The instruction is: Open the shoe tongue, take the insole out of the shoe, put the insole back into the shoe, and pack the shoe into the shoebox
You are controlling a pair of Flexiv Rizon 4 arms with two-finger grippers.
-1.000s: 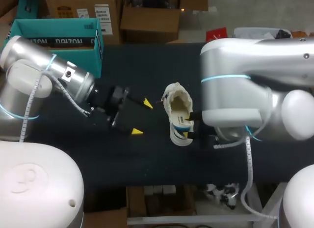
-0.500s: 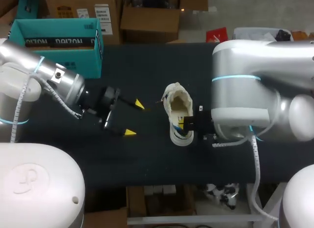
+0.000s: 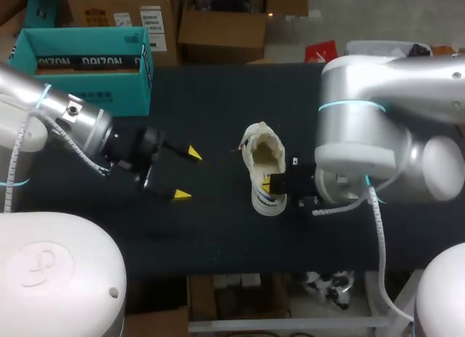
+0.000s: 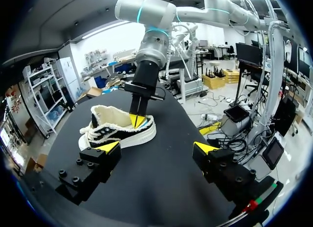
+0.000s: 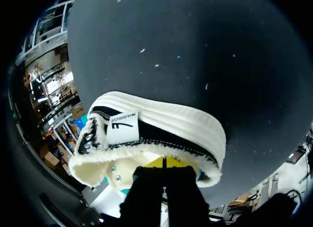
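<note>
Shoe (image 3: pixel 265 166) on the desk (image 3: pixel 218 97), insole work in hand.
Right tool (image 3: pixel 267 184) dips into its opening, tips pinched together; whether they hold the insole is hidden. Left tool (image 3: pixel 187 173) hangs released nearby. Packing into the teal shoebox (image 3: pixel 80 97) is, I judge, still to do.

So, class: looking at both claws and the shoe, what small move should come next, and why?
Probably lift the right claw slightly, to test whether the insole comes up with it. Its tips are pressed together inside the opening of the shoe, which stands upright on the table; whether they pinch the insole cannot be seen. The left claw is open and apart from the shoe.
</note>
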